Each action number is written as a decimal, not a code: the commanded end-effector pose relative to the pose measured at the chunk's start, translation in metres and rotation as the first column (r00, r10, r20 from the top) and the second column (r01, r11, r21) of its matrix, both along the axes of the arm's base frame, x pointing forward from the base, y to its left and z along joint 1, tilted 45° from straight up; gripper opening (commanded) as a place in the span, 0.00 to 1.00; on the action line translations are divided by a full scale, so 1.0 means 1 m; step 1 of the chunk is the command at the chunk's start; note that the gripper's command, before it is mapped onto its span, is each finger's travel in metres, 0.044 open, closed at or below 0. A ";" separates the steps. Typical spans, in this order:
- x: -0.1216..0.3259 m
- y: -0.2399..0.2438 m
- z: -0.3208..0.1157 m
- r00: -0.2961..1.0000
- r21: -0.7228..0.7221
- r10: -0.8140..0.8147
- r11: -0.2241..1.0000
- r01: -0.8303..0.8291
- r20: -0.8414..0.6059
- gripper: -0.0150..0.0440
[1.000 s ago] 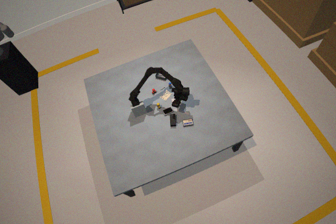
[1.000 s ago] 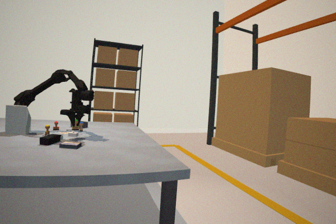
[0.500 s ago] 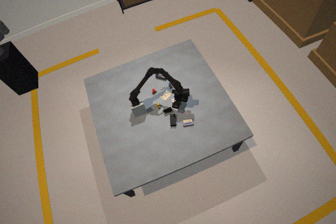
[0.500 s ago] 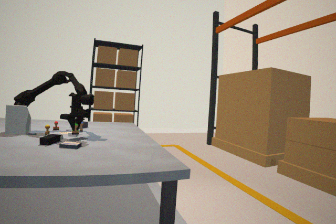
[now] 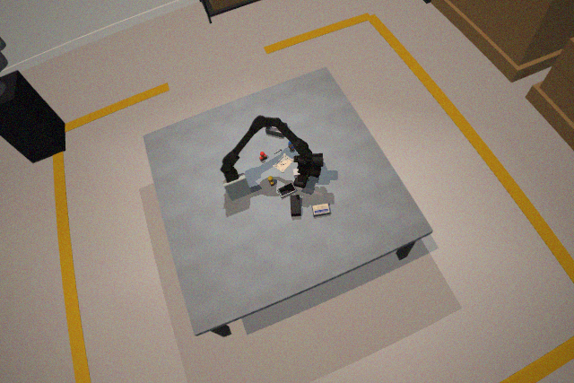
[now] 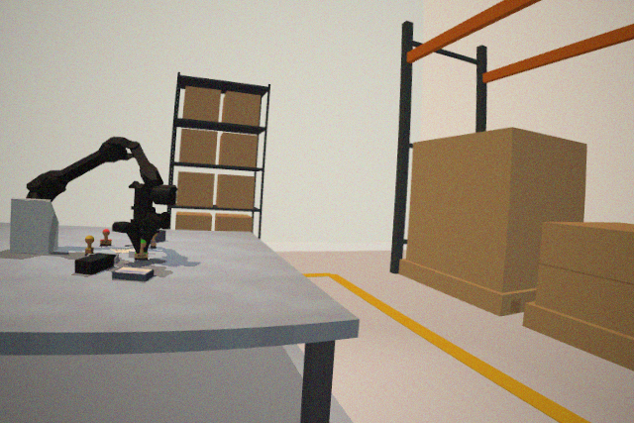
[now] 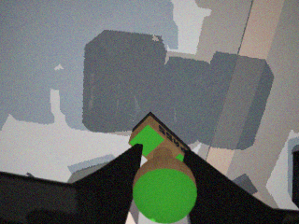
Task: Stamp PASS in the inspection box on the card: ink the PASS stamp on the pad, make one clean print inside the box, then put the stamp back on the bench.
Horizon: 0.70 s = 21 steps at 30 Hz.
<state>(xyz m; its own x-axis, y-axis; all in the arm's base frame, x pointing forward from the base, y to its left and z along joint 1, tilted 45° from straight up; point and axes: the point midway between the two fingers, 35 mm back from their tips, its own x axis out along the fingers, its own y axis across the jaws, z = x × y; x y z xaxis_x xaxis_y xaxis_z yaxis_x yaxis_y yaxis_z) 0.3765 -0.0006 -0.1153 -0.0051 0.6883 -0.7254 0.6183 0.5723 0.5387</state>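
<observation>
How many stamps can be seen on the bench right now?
4. The green-knobbed stamp is gripped in the hand; the red one, the yellow one and the blue one stand near the card. The arm may hide others.

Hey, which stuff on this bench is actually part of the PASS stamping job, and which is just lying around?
Part of the job:
- green stamp, held in the end effector
- card
- ink pad

Just lying about:
- red stamp
- yellow stamp
- black block
- small white-topped box
- shelving and cartons beyond the bench
</observation>
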 end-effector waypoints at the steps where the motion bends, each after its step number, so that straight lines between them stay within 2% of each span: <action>1: 0.001 0.000 0.001 1.000 -0.001 0.000 1.000 0.000 0.002 0.39; 8: 0.001 0.000 0.001 1.000 -0.001 0.000 1.000 0.000 0.002 0.70; 12: 0.002 -0.008 0.007 1.000 -0.002 -0.001 1.000 0.001 0.002 0.70; 18: 0.002 -0.076 0.076 1.000 -0.004 -0.003 1.000 0.003 -0.003 0.70; 21: 0.001 -0.083 0.084 1.000 -0.002 -0.003 1.000 0.003 -0.003 0.70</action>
